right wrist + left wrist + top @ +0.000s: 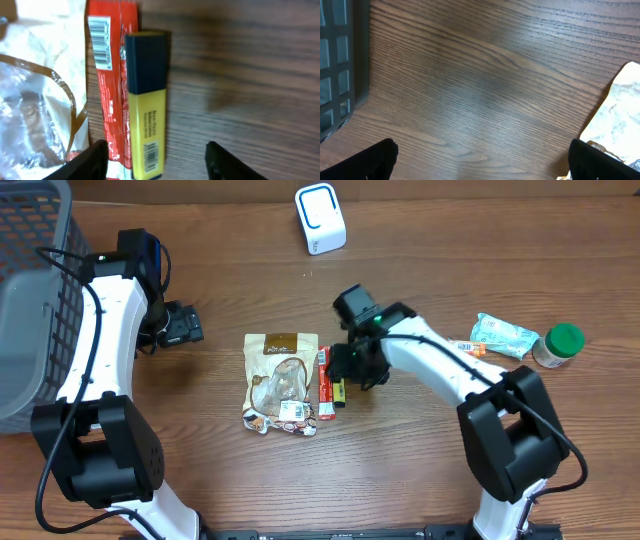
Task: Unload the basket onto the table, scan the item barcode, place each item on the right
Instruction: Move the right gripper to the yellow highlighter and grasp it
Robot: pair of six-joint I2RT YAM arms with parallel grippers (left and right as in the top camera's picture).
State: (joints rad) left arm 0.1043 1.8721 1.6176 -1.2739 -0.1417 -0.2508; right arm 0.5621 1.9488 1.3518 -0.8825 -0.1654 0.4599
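Desk (pixel 400 480): wood; we see the scanner (pixel 320 218) at its far edge, well apart from the goods.
Highlighter (pixel 146 100): our likely item, flat, barcode up, touching a red packet (pixel 106 90).
Right jaws: apart, straddling the highlighter to grasp it, we judge; nothing held.
Left jaws: wide apart, empty, off to the side.
Writing: two barcodes; print too small to read.
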